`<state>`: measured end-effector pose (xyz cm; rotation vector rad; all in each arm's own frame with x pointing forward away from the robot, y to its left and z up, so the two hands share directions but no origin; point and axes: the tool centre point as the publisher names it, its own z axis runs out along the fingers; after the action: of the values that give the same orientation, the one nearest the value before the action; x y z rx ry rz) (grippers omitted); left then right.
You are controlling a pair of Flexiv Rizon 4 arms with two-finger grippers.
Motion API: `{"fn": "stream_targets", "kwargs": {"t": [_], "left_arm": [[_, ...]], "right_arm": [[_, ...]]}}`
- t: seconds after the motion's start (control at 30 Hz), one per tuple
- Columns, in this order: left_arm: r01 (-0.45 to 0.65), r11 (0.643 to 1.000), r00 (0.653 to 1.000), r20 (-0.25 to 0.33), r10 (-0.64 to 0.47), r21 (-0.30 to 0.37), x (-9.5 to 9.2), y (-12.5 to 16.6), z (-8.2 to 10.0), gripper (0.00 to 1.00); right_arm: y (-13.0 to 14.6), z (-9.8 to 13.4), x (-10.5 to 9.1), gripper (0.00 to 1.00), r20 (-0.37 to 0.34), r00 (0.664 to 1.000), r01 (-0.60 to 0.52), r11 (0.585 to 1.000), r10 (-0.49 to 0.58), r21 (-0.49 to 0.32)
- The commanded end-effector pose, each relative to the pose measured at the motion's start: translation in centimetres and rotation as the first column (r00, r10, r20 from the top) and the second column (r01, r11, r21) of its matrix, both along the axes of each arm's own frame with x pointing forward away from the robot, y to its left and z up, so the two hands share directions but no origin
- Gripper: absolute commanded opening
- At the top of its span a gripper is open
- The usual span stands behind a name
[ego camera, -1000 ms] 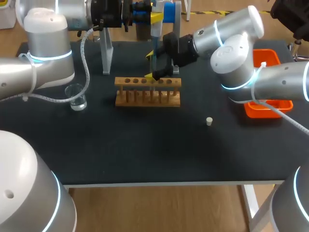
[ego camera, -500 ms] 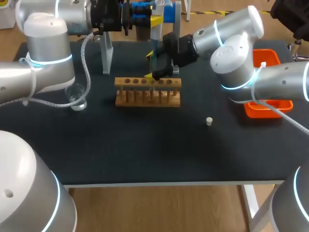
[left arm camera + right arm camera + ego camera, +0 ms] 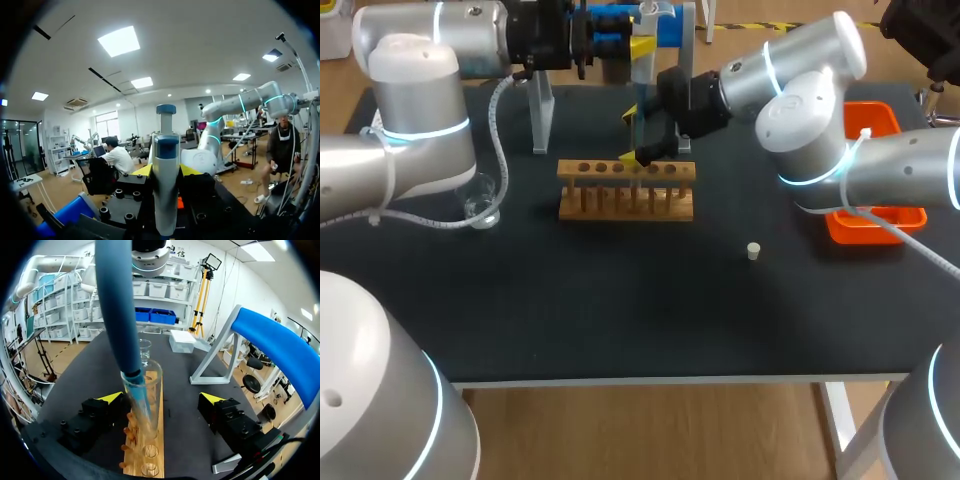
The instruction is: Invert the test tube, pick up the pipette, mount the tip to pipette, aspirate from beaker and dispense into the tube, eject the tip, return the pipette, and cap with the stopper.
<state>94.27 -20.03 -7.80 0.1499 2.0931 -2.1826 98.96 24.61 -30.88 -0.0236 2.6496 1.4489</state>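
Left gripper [image 3: 166,172]: closed on the white-and-blue pipette [image 3: 165,195], with one yellow tip pressed against each side of its body. It sits high up behind the pale wooden test-tube rack [image 3: 625,190] and holds the pipette upright.
Right gripper [image 3: 162,397]: spread wide and holding nothing. It is just above the rack, with a finger on either side of the clear glass test tube [image 3: 156,390], both apart from the glass.
Test tube: upright in one of the rack's holes, mouth up, a little right of the rack's middle in the head view.
Clear plastic pipette tip [image 3: 141,400]: on the end of the pipette's blue shaft, it reaches down through the test tube's mouth into the tube.
Small clear glass beaker [image 3: 480,207]: stands to the left of the rack, partly hidden behind the left arm.
Small white stopper [image 3: 753,251]: lies alone in front of the rack and to its right, well apart from it.
Orange plastic tray [image 3: 876,222]: well to the right of the rack, partly covered by the right arm.
White-framed stand with a blue top [image 3: 270,335]: stands behind the rack.
Black tabletop [image 3: 620,310]: the rack, beaker, stopper, tray and stand all rest on it.
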Motion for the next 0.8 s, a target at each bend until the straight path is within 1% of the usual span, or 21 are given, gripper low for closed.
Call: {"fn": "stream_targets", "kwargs": {"t": [0.03, 0.8], "left_arm": [[-0.010, 1.000, 1.000, 0.000, 0.010, 0.000, -0.34, -0.01, -0.01, 0.00], [-0.012, 1.000, 1.000, 0.001, 0.012, 0.001, -0.22, 0.00, -0.45, 0.00]], "right_arm": [[-0.10, 0.07, 0.02, 1.00, -0.001, 1.000, -0.003, 1.000, 0.003, -0.001], [-0.11, 0.08, 0.02, 1.00, 0.000, 1.000, -0.003, 1.000, 0.003, 0.000]]}}
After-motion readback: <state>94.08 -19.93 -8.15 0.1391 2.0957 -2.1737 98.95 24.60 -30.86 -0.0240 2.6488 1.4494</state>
